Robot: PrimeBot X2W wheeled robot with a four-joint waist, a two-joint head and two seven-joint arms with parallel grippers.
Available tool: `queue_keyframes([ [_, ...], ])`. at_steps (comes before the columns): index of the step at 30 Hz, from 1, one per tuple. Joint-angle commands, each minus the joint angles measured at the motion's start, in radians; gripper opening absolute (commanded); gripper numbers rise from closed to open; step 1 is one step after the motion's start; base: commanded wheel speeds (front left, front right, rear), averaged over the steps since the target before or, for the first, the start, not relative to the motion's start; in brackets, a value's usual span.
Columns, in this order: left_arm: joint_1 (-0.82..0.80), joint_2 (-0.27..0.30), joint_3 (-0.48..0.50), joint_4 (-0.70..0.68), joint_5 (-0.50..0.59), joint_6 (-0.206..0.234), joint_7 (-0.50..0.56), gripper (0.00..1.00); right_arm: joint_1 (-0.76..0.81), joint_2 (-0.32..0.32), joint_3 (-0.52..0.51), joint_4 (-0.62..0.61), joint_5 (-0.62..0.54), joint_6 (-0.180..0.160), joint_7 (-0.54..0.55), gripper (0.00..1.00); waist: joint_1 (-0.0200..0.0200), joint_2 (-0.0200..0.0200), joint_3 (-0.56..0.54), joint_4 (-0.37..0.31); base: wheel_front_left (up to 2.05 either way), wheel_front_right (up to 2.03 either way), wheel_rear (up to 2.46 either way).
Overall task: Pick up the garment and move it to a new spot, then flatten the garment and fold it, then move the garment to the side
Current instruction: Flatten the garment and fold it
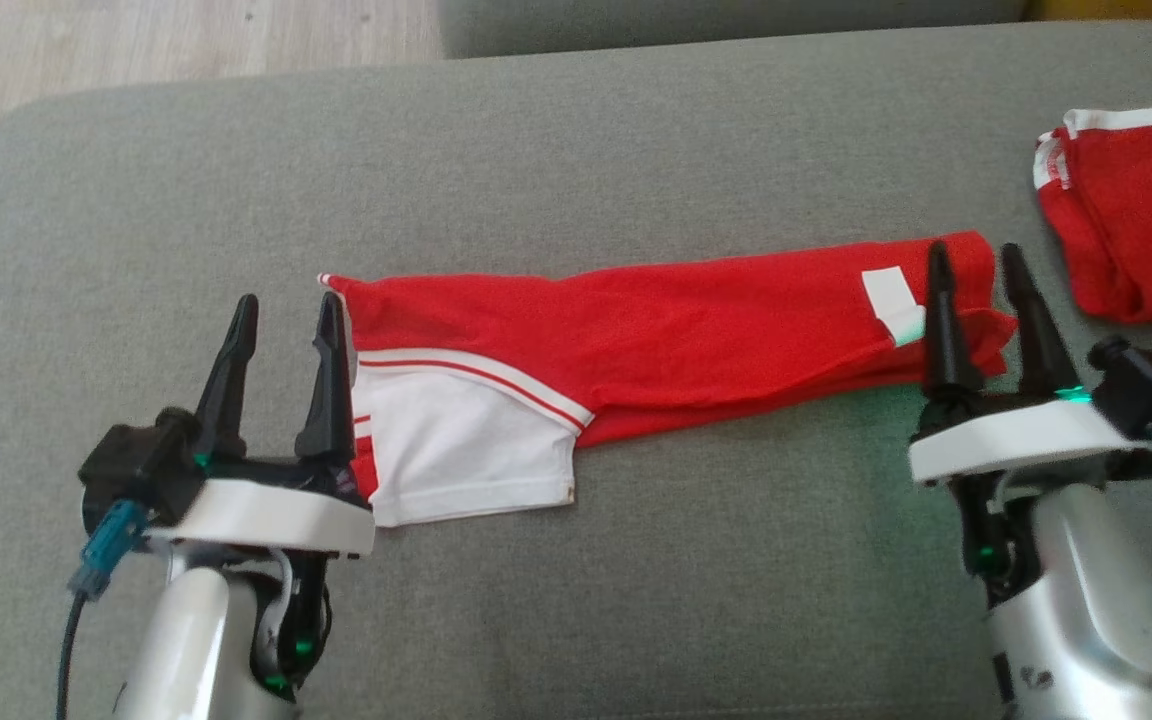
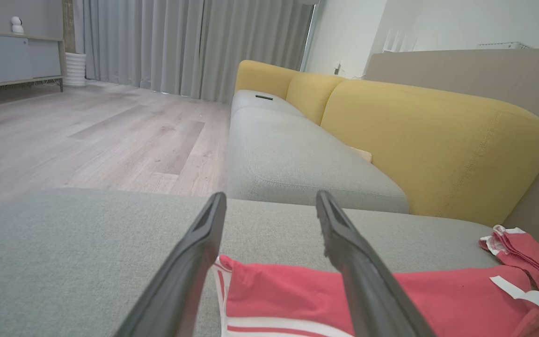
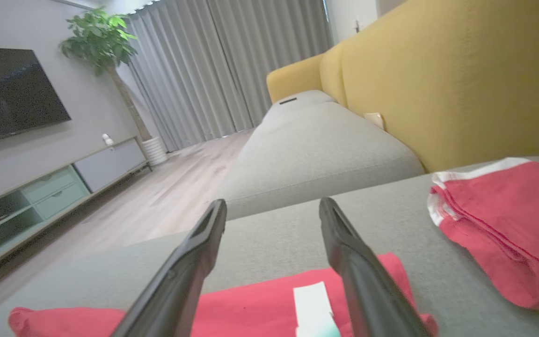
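Red shirt [image 1: 686,320] lies long on the grey sofa [image 1: 576,150].
Head view: my left tool [image 1: 289,300] and right tool [image 1: 974,250] sit at its ends, wide open, empty. Left wrist view: shirt below my fingers [image 2: 190,276]. Right wrist view: another red cloth [image 3: 508,224] nearby.

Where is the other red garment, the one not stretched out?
In the head view the other red garment lies at the far right of the grey cushion, just beyond the right gripper and apart from the long red garment.

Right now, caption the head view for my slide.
Open left gripper, open right gripper at either end of a long red-and-white fabric garment on a grey upholstered cushion.
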Motion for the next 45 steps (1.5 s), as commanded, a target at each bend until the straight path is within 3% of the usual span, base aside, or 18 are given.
queue_keyframes([
  [1, -0.040, -0.002, 0.049, -0.026, 0.016, -0.015, -0.005, 1.00, -0.052, 0.009, -0.010, -0.005, -0.024, 0.007, 0.000, 1.00, 0.0000, 0.0000, 0.011, 0.008, 0.00, 0.00, 0.00],
  [9, -0.062, -0.016, 0.058, -0.003, 0.037, -0.055, -0.005, 1.00, -0.121, 0.009, -0.195, 0.180, -0.127, 0.007, 0.060, 1.00, 0.0000, 0.0000, 0.047, 0.031, 0.00, 0.00, 0.00],
  [15, -0.068, -0.017, 0.049, 0.000, 0.028, -0.059, -0.005, 1.00, -0.183, 0.010, -0.309, 0.335, -0.197, 0.007, 0.095, 1.00, 0.0000, 0.0000, 0.059, 0.039, 0.00, 0.00, 0.00],
  [26, -0.086, -0.018, 0.042, 0.001, 0.017, -0.049, -0.005, 1.00, -0.239, 0.010, -0.303, 0.527, -0.185, 0.007, 0.088, 1.00, 0.0000, 0.0000, 0.068, 0.031, 0.00, 0.00, 0.00],
  [32, -0.094, -0.018, 0.038, 0.001, 0.017, -0.049, -0.005, 1.00, -0.269, 0.010, -0.251, 0.621, -0.149, 0.007, 0.087, 1.00, 0.0000, 0.0000, 0.076, 0.030, 0.00, 0.00, 0.00],
  [33, -0.095, -0.018, 0.038, 0.001, 0.017, -0.049, -0.005, 1.00, -0.272, 0.010, -0.242, 0.632, -0.142, 0.007, 0.084, 0.44, 0.0000, 0.0000, 0.076, 0.030, 0.00, 0.00, 0.00],
  [34, -0.096, -0.018, 0.039, 0.002, 0.017, -0.048, -0.005, 1.00, -0.275, 0.010, -0.238, 0.639, -0.139, 0.007, 0.076, 0.00, 0.0000, 0.0000, 0.075, 0.029, 0.00, 0.00, 0.00],
  [39, -0.092, -0.018, 0.044, 0.006, 0.017, -0.047, -0.005, 1.00, -0.285, 0.002, -0.301, 0.650, -0.184, 0.007, 0.022, 0.00, 0.0000, 0.0000, 0.062, 0.026, 0.00, 0.00, 0.00],
  [45, -0.079, -0.018, 0.048, 0.008, 0.015, -0.045, -0.005, 1.00, -0.285, -0.039, -0.450, 0.632, -0.278, 0.007, -0.007, 0.00, 0.0000, 0.0000, 0.040, 0.024, 0.00, 0.00, 0.00],
])
